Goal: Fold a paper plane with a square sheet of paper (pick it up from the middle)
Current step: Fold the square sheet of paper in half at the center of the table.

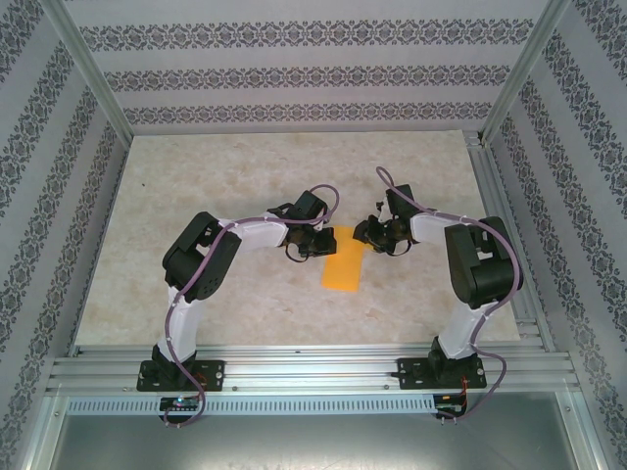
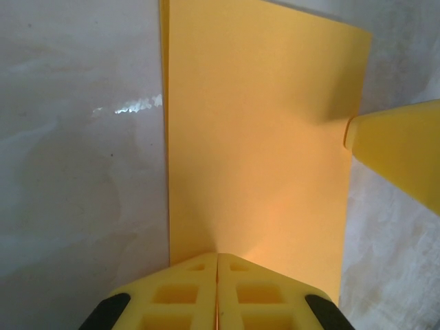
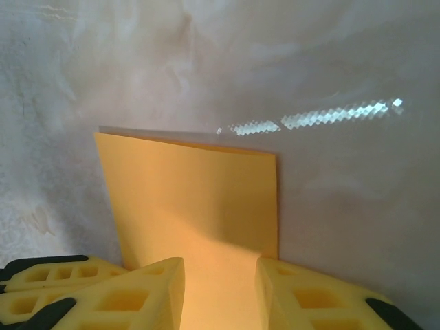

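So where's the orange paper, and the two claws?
orange paper (image 1: 343, 271), top view, middle of the sheet.
left gripper (image 2: 217, 258), left wrist view, where its shut fingertips meet.
right gripper (image 3: 220, 267), right wrist view, gap between its fingertips.

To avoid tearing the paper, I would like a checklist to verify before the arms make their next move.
1. Thin orange-yellow paper sheet folded into a rectangle, lying flat on the pale table: ok.
2. Left gripper shut, tips on the paper near one long edge: ok.
3. Left gripper really pinches the paper: cannot tell.
4. Right gripper open, its fingers on either side of a strip of the paper: ok.
5. The two grippers apart, not colliding: ok.
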Action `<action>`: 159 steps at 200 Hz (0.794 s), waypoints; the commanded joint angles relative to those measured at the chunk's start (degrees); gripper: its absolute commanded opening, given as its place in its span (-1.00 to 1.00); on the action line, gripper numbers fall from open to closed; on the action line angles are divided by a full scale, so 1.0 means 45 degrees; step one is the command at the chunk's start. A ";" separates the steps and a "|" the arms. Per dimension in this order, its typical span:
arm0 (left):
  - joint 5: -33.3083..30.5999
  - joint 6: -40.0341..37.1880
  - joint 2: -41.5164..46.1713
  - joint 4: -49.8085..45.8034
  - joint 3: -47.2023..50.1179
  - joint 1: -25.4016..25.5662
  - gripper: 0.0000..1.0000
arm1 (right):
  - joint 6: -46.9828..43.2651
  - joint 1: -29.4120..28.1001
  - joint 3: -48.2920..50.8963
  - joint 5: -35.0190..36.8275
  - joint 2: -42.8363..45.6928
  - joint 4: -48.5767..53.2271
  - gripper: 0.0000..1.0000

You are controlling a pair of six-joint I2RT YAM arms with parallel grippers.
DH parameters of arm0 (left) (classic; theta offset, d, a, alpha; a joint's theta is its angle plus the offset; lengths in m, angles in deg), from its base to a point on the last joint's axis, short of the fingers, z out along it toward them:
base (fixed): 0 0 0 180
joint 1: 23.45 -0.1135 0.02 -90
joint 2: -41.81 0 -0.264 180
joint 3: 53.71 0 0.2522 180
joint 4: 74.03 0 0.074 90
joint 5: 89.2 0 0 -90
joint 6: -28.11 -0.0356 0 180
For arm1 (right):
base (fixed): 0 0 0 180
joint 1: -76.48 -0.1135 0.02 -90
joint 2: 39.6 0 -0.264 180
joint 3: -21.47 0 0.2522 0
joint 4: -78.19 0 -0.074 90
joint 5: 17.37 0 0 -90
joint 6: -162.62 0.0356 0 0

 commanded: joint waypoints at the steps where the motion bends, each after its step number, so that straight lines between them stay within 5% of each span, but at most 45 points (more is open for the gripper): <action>1: -0.0205 -0.0171 -0.0224 -0.0650 0.0161 0.0204 -0.80 | -0.0319 -0.0130 0.0275 0.0331 0.0876 0.0558 -0.32; 46: -0.0185 -0.0140 -0.0187 -0.0597 0.0220 0.0204 -0.80 | 0.0609 -0.0874 0.1594 -0.0200 0.2230 -0.0477 -0.31; 116: -0.0179 -0.0164 -0.0187 -0.0597 0.0239 0.0205 -0.80 | 0.1303 -0.1088 0.3579 0.0034 0.1683 -0.1922 -0.35; 159: -0.0201 -0.0132 -0.0149 -0.0600 0.0278 0.0205 -0.80 | 0.1537 -0.1372 0.3904 -0.0076 0.3699 -0.1573 -0.32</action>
